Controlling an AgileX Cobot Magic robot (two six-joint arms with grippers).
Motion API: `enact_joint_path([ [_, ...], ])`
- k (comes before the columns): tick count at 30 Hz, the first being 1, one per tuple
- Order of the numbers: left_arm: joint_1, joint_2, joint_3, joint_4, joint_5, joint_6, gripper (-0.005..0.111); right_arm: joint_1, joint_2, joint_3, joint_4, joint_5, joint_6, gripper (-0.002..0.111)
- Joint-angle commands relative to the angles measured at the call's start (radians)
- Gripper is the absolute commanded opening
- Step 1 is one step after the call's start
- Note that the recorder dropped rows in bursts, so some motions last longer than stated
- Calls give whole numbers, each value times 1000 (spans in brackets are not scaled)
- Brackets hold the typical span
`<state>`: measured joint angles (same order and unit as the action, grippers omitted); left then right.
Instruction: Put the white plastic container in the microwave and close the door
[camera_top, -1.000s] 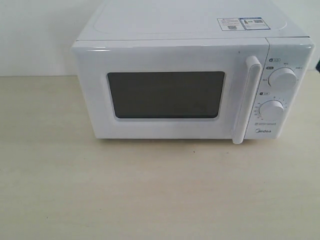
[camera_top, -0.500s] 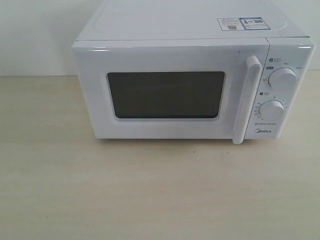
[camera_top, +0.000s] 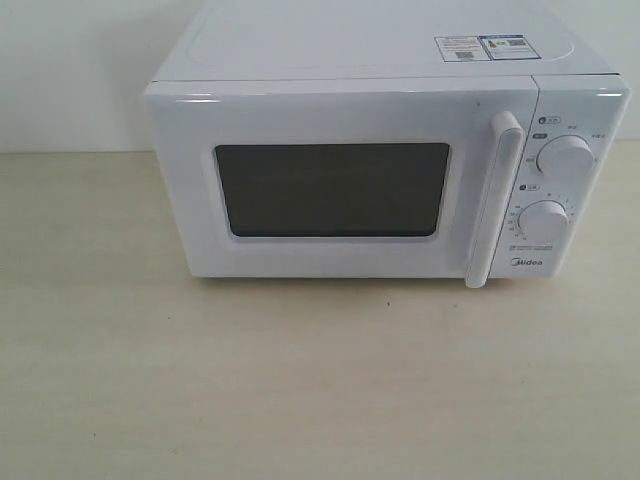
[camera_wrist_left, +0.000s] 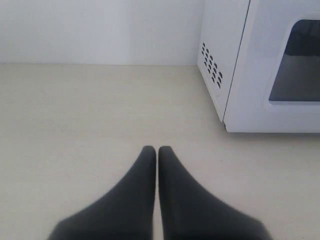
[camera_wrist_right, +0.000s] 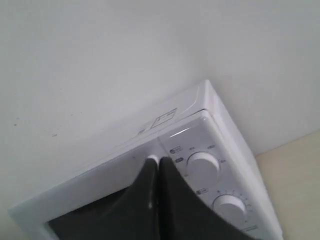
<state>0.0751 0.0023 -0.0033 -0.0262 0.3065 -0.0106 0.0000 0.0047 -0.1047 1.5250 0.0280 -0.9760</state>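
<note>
The white Midea microwave (camera_top: 385, 150) stands at the back of the table with its door (camera_top: 335, 190) closed flat; the dark window and vertical bar handle (camera_top: 497, 200) face me. The white plastic container is out of view in every frame. Neither arm shows in the exterior view. In the left wrist view my left gripper (camera_wrist_left: 157, 149) is shut with nothing between its fingers, low over the table off the microwave's (camera_wrist_left: 260, 65) vented side. In the right wrist view my right gripper (camera_wrist_right: 158, 160) is shut and empty, in front of the microwave (camera_wrist_right: 200, 150), lined up with the handle's top.
The pale wooden table (camera_top: 300, 380) stretches in front of the microwave and to its left. A white wall (camera_top: 70, 70) rises behind it. Two round dials (camera_top: 565, 157) sit right of the handle.
</note>
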Motion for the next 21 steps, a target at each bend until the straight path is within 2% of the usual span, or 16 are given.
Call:
enact_joint_path([
  [1, 3, -2, 3, 0, 0, 1, 4, -1, -5, 6, 3, 67, 70, 0],
  [3, 3, -2, 3, 0, 0, 1, 4, -1, -5, 6, -31, 67, 59, 0],
  [5, 3, -2, 3, 0, 0, 1, 4, -1, -5, 6, -170, 68, 62, 0],
  [8, 3, -2, 3, 0, 0, 1, 4, -1, -5, 6, -548, 103, 119, 0],
  [11, 3, -2, 3, 0, 0, 1, 4, -1, -5, 6, -918, 203, 337, 0],
  [15, 3, -2, 3, 0, 0, 1, 4, -1, -5, 6, -1322, 299, 773, 0],
  [18, 3, -2, 3, 0, 0, 1, 4, -1, -5, 20, -1508, 269, 1029, 0],
  [21, 3, -2, 3, 0, 0, 1, 4, -1, -5, 55, -1599, 200, 1124, 0],
])
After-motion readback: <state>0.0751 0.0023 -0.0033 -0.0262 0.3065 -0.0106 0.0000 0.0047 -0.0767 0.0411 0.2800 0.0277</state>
